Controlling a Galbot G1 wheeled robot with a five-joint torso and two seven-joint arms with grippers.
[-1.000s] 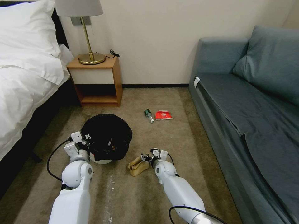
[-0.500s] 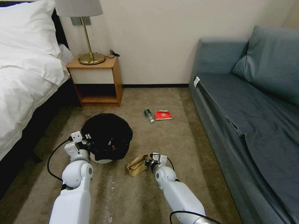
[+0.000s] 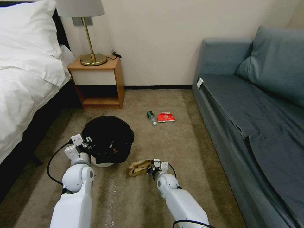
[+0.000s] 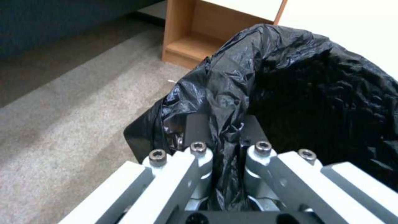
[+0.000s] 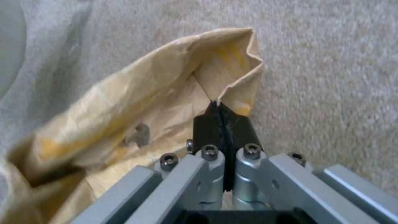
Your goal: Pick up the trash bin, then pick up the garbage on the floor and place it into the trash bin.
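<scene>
Right gripper low at the carpet, jaws pinched together on an edge of the crumpled tan paper bag; in the right wrist view the black fingertips meet with a fold of the bag caught between them. Bag lies on the floor just left of that gripper, near the base of the trash bin; whether it is lifted clear of the carpet is hard to judge from here.

Left gripper at the bin's near-left rim. Left wrist view: fingers clamped on the rim with the black liner bag bunched between them. White bin body shows under the liner, beside the left forearm.

Small clear bottle with green label and red packet lie side by side on the carpet farther out, toward the wall, well apart from both grippers.

Wooden nightstand with brass lamp behind the bin; bed at left, blue sofa at right.
</scene>
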